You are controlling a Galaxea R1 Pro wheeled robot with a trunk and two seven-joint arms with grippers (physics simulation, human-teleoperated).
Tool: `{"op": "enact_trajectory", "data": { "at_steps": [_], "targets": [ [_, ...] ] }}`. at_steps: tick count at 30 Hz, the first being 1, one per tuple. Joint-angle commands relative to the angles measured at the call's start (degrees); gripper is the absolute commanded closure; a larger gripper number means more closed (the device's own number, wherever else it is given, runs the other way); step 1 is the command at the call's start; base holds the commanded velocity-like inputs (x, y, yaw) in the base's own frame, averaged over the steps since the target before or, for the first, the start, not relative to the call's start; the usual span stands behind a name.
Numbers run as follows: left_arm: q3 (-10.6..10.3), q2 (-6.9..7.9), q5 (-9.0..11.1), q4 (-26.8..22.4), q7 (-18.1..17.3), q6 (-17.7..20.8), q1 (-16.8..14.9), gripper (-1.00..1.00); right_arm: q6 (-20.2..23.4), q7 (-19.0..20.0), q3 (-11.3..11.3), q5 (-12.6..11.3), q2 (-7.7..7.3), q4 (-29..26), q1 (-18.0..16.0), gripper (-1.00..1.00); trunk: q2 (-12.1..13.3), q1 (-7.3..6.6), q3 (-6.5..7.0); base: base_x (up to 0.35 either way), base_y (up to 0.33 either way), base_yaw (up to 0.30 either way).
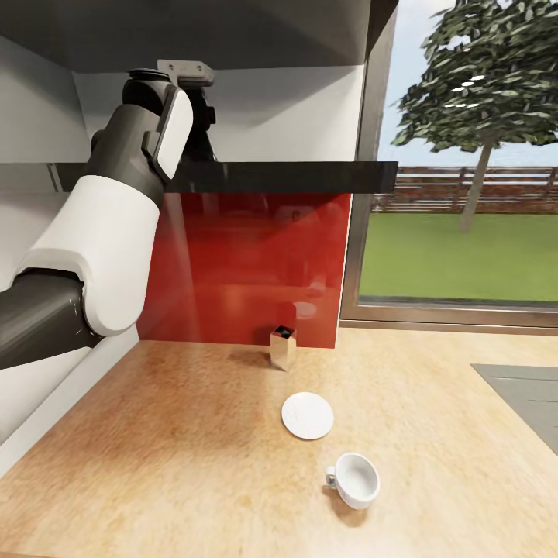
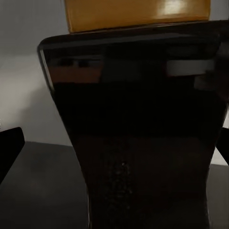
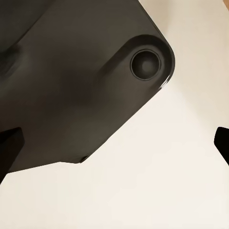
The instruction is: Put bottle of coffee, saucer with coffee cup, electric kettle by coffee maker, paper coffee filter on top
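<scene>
The bottle of coffee [image 2: 133,143], dark with a yellow cap [image 2: 138,14], stands very close in the left wrist view on the dark kitchen shelf [image 1: 256,177]. My left gripper [image 2: 117,148] is open around it, a gap showing at one finger. In the head view my left arm [image 1: 116,217] reaches up onto that shelf. On the kitchen countertop [image 1: 178,449] below lie the white saucer [image 1: 308,415] and, apart from it and nearer to me, the coffee cup [image 1: 355,480]. My right gripper [image 3: 114,143] is open and holds nothing.
A small shiny metal container [image 1: 283,346] stands against the red backsplash [image 1: 248,263]. A grey panel [image 1: 523,395] is set into the counter at the right. A large window [image 1: 465,155] is behind it. A dark robot part [image 3: 71,81] over a pale surface shows in the right wrist view.
</scene>
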Motion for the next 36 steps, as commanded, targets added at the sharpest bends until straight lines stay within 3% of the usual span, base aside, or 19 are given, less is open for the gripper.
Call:
{"op": "enact_trajectory", "data": {
  "at_steps": [1,36],
  "targets": [
    [0.0,-0.03,-0.1,0.0,0.1,0.3,0.0,-1.00,-0.3,0.0,0.1,0.0,-0.02,0.1,0.0,-1.00,0.0,0.01,-0.06,0.000,0.000,0.000],
    [0.0,-0.03,0.1,0.0,-0.6,0.3,0.0,-1.00,-0.3,0.0,0.1,0.0,-0.02,0.1,0.0,-1.00,0.0,0.01,-0.06,0.018,0.000,0.000]
  ]
}}
